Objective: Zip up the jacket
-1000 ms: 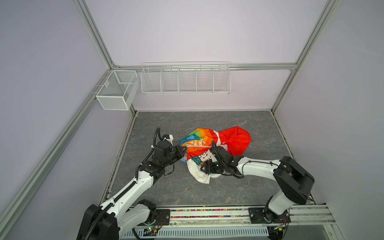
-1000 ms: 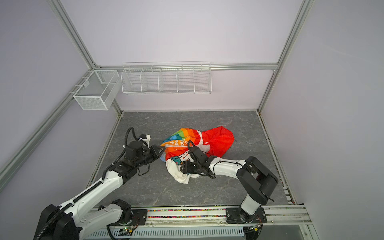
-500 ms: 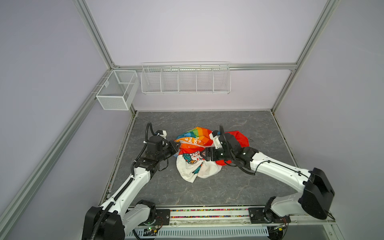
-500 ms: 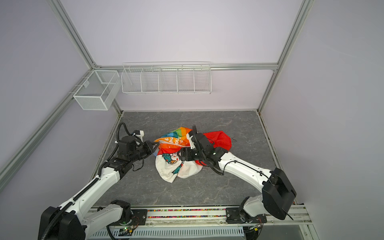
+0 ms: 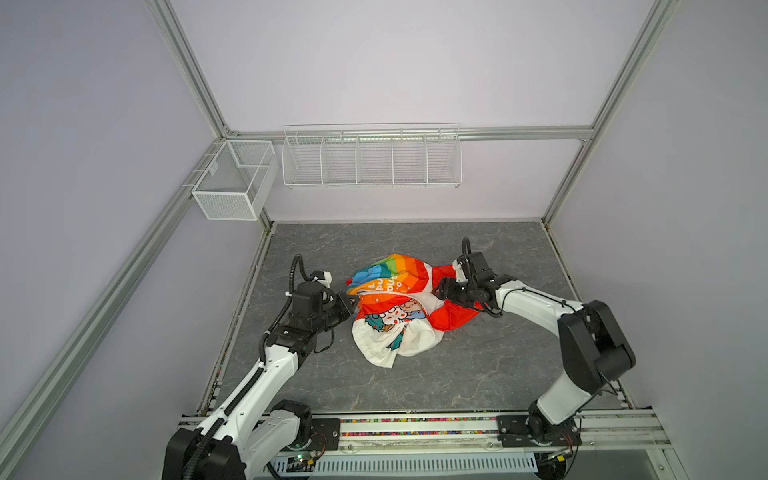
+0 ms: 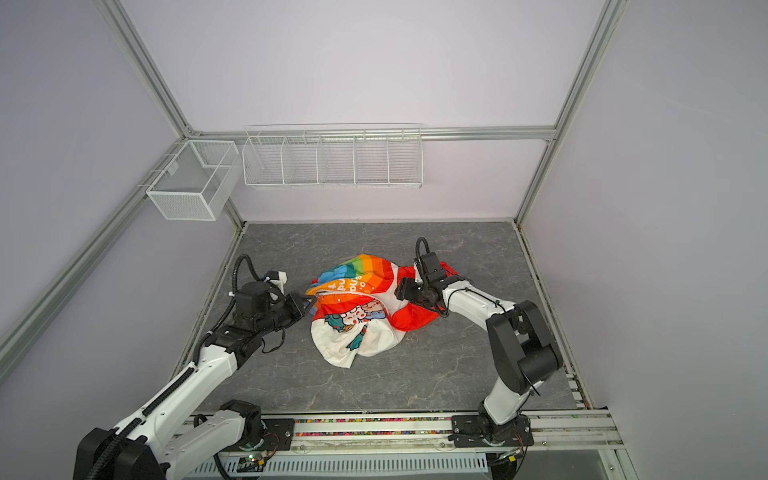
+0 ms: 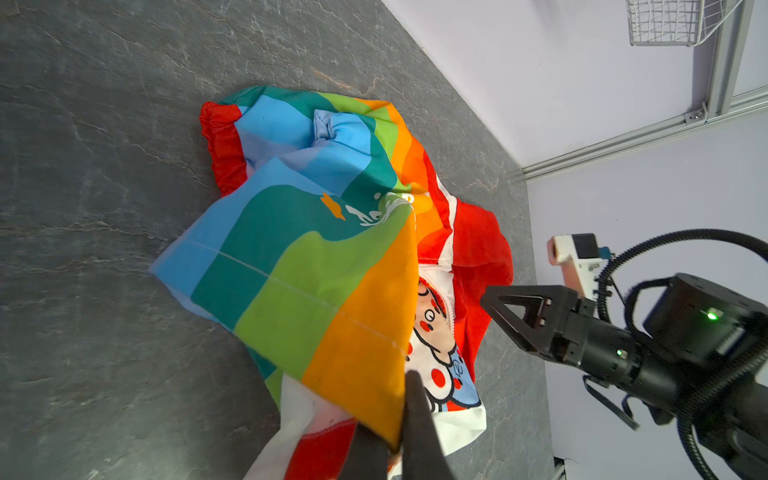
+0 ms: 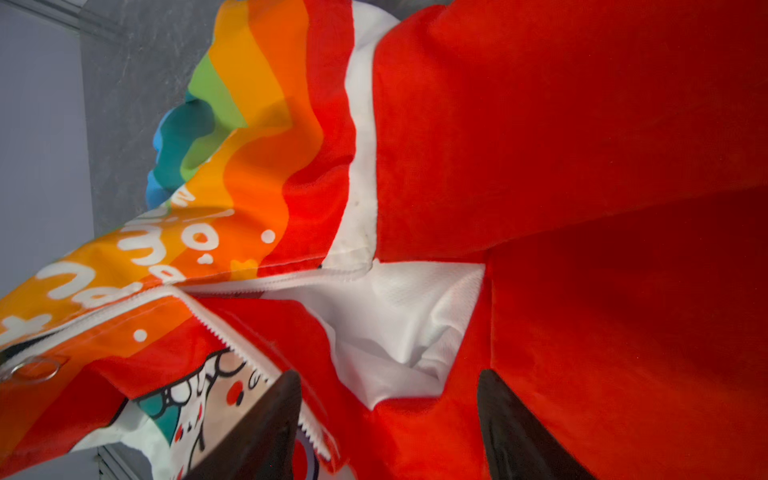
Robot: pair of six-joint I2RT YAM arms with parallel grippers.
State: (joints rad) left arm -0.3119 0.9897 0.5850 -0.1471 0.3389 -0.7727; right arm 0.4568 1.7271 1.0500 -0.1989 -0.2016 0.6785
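Note:
The jacket (image 5: 390, 307) (image 6: 353, 309) lies crumpled mid-table, with the rainbow half at the back, the white cartoon half in front and the red hood (image 5: 453, 318) to the right. Its white zipper (image 8: 232, 340) stands apart, and a ring pull (image 8: 35, 370) shows lower down the track. My left gripper (image 5: 352, 302) (image 6: 309, 305) (image 7: 390, 424) is shut on the jacket's orange-striped corner at its left side. My right gripper (image 5: 440, 289) (image 6: 401, 289) (image 8: 386, 382) is open, its jaws wide apart over the red hood cloth (image 8: 582, 166) and white lining by the zipper's top end.
A long white wire rack (image 5: 370, 158) and a mesh basket (image 5: 232, 178) hang on the back wall and the left corner. Both arm bases ride on a rail (image 5: 415, 424) along the front edge. Walls close the grey table (image 5: 415, 382) on three sides.
My right gripper has left the white front part and moved back and rightwards to the hood side, its arm swinging out right. The left gripper kept its hold, and the jacket is still bunched up.

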